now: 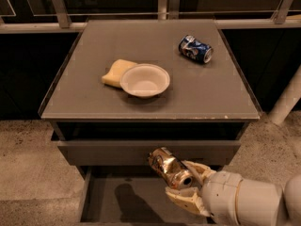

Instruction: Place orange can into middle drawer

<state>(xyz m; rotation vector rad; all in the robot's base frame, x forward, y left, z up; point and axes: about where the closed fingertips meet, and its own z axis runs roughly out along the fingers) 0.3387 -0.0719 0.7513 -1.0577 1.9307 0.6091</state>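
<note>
The orange can (168, 167) is coppery and shiny, tilted with its silver top pointing down and to the right. My gripper (187, 185) comes in from the lower right and is shut on the orange can, one cream finger (196, 170) above it and one below. The can hangs in front of a closed grey drawer front (108, 152) and over the open middle drawer (124, 201), whose flat floor is bare. A shadow lies on that floor to the left of the can.
On the cabinet top (84, 93) stand a white bowl (145, 80) with a yellow sponge (116, 73) beside it and a blue-and-white can (195, 49) lying on its side at the back right. My white arm (254, 201) fills the lower right corner.
</note>
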